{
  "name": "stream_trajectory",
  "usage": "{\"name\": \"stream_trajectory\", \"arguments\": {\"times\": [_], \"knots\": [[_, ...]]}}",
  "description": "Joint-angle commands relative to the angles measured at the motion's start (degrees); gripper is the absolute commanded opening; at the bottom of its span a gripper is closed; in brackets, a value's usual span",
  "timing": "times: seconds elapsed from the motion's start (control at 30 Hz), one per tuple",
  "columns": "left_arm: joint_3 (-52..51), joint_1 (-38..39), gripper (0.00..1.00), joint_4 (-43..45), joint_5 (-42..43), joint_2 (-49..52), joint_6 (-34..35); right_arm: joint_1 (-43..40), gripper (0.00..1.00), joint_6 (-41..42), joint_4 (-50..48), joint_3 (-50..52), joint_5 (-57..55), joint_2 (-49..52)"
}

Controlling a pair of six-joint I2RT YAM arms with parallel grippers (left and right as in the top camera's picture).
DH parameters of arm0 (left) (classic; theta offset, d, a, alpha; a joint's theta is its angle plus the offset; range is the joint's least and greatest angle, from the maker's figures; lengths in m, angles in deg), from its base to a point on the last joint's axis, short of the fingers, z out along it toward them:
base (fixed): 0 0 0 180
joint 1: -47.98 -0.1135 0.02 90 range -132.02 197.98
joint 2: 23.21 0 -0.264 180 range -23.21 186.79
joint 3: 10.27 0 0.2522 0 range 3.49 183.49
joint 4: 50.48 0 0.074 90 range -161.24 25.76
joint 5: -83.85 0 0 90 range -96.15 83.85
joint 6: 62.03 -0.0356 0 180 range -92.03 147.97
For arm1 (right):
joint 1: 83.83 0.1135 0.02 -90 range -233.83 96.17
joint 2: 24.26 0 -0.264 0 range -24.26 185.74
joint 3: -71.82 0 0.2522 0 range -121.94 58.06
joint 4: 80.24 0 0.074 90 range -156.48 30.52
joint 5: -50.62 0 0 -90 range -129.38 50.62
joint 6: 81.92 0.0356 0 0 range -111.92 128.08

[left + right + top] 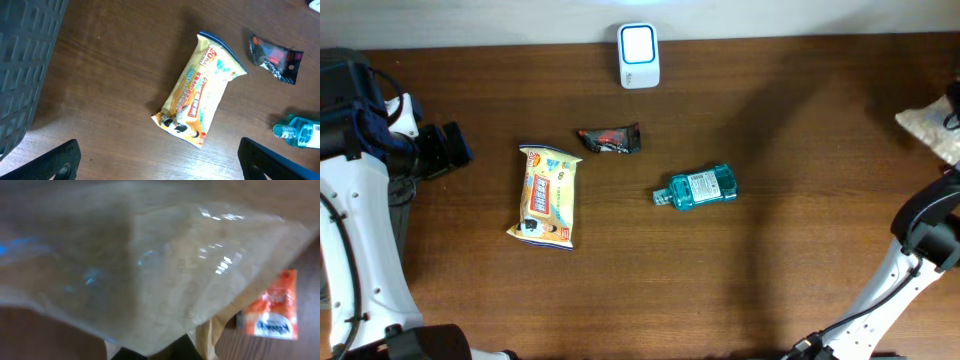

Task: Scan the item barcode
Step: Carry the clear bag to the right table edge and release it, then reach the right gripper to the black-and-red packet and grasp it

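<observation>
1. The wooden desk (800, 250) carries everything.
2. The left pincer (165, 165) hangs over the desk's left side with its fingers (60, 160) spread wide, holding nothing.
3. The right pincer (150, 352) is at the far right edge. A clear bag (150, 270) fills and blurs its view, and its fingers are nearly closed on the bag.
4. The yellow packet (548, 195) lies left of centre.
5. The blue bottle (698, 188) lies on its side, right of it.
6. The white scanner (638, 55) sits at the far edge.
7. The dark packet (610, 140) lies between the scanner and the yellow packet.
</observation>
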Motion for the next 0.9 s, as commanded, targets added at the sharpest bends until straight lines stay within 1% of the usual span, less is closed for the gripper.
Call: {"name": "stream_trajectory", "arguments": {"times": [0.0,0.13,0.2,0.23,0.3,0.37,0.43,0.47,0.57,0.6,0.63,0.7,0.73,0.77,0.8,0.87], "knots": [[-0.2,-0.2,0.99,0.1,0.5,-0.8,0.3,-1.0,0.19,0.9,-1.2,2.1,0.7,2.4],[-0.2,-0.2,0.99,0.1,0.5,-0.8,0.3,-2.3,0.18,1.7,0.0,2.2,0.7,4.0],[-0.2,-0.2,0.99,0.1,0.5,-0.8,0.3,-3.0,0.19,1.7,0.1,2.2,0.8,4.0],[-0.2,-0.2,0.99,0.1,0.5,-0.8,0.3,-3.5,0.24,1.7,0.1,2.1,0.8,3.9],[-0.2,-0.2,0.99,0.1,0.6,-0.8,0.3,-4.4,0.39,1.7,0.8,2.1,0.8,3.7],[-0.2,-0.2,0.99,0.1,0.5,-0.8,0.3,-5.8,0.41,1.7,1.7,1.9,1.5,3.3],[-0.2,-0.2,0.99,0.1,0.5,-0.8,0.3,-7.0,0.54,1.7,3.0,1.0,1.9,2.9],[-0.2,-0.2,0.99,0.1,0.5,-0.8,0.3,-7.6,0.56,1.4,3.8,-0.1,2.5,2.8],[-0.2,-0.2,0.99,0.1,0.5,-0.8,0.3,-8.2,0.56,0.5,6.2,-4.2,5.4,2.6],[-0.2,-0.2,0.99,0.1,0.5,-0.8,0.3,-8.2,0.56,-1.4,6.8,-6.3,7.8,2.4],[-0.2,-0.2,0.99,0.1,0.5,-0.8,0.3,-8.0,0.53,-3.8,8.1,-9.9,11.7,2.1],[-0.2,-0.2,0.99,0.1,0.5,-0.8,0.3,-7.3,0.52,-4.9,10.6,-15.2,14.2,1.5],[-0.2,-0.2,0.99,0.1,0.5,-0.8,0.3,-6.7,0.54,-5.0,11.9,-17.7,14.6,1.2],[-0.2,-0.2,0.99,0.1,0.5,-0.8,0.3,-6.0,0.59,-4.9,13.6,-20.6,14.8,0.8],[-0.2,-0.2,0.99,0.1,0.5,-0.8,0.3,-4.9,0.66,-5.0,15.8,-23.9,15.1,0.2],[-0.2,-0.2,0.99,0.1,0.5,-0.8,0.3,-2.6,0.73,-5.4,20.0,-29.8,16.6,-0.7]]}}
